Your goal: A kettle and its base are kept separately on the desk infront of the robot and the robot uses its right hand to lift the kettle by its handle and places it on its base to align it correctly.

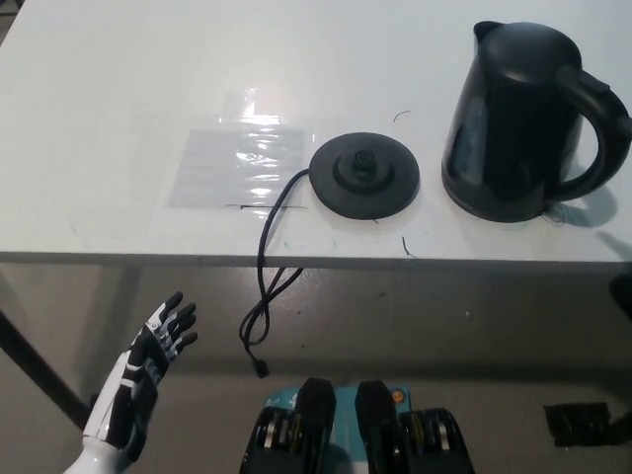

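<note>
Black kettle [513, 118] upright on white worktop [118, 109], far right, handle pointing right. Round base [364, 176] just left of it, apart, cord [265, 286] hanging over front edge. Left hand [148, 370] below worktop edge, lower left, fingers spread, empty. Right hand barely in frame, fingers can't tell.

I see bare desk [118, 99] at upper left; at right, only a narrow gap separates base [364, 177] and kettle [523, 118].
</note>
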Controlling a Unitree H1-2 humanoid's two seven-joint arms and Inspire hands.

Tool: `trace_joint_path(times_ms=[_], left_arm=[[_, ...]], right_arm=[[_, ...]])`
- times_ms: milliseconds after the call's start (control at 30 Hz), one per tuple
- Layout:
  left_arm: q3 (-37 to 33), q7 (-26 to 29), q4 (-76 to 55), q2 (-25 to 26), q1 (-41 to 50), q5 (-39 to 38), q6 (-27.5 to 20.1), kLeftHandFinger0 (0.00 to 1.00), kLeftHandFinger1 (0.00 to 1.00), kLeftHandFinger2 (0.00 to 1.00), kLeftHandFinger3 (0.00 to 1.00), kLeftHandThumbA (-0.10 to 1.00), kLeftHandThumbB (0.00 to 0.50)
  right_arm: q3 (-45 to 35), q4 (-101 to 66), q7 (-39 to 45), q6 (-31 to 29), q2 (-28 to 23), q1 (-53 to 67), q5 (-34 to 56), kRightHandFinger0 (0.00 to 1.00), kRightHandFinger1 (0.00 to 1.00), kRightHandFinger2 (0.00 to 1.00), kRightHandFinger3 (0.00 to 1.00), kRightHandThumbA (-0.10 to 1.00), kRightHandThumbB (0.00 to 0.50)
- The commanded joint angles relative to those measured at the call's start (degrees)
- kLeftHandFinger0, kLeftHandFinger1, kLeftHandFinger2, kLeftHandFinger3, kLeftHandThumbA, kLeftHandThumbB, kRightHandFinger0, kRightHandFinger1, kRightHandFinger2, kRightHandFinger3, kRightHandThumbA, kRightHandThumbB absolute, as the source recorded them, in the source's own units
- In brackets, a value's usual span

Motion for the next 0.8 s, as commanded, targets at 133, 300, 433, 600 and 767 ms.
trace_joint_path(times_ms=[133, 300, 433, 600, 767], left_arm=[[0.0, -0.6, -1.6, 1.0, -0.3, 0.6, -1.4, 1.00, 1.00, 1.00, 1.00, 1.00, 0.000], [0.3, -1.3, -0.9, 1.4, -0.4, -0.4, -2.5, 1.00, 1.00, 1.00, 1.00, 1.00, 0.000], [0.1, -1.6, -0.7, 1.4, -0.7, -0.8, -2.3, 1.00, 1.00, 1.00, 1.00, 1.00, 0.010], [0.0, -1.7, -0.8, 1.6, -0.6, -0.8, -2.4, 1.00, 1.00, 1.00, 1.00, 1.00, 0.000], [0.2, -1.7, -0.8, 1.7, -1.3, -0.7, -2.0, 1.00, 1.00, 1.00, 1.00, 1.00, 0.000]], right_arm=[[0.9, 7.9, 4.1, 1.1, 0.5, -6.1, 4.0, 1.00, 1.00, 1.00, 1.00, 0.94, 0.362], [2.3, 10.6, 3.3, 1.0, 1.1, -7.3, 1.9, 1.00, 1.00, 1.00, 1.00, 0.94, 0.380], [3.2, 12.0, 2.9, 1.2, 1.3, -7.2, 0.9, 1.00, 1.00, 1.00, 1.00, 0.95, 0.370], [4.0, 13.0, 2.6, 2.2, 1.6, -7.0, 0.1, 1.00, 1.00, 1.00, 1.00, 0.94, 0.332], [4.3, 14.6, 2.5, 2.9, 1.5, -7.4, -0.2, 1.00, 1.00, 1.00, 1.00, 0.96, 0.337]])
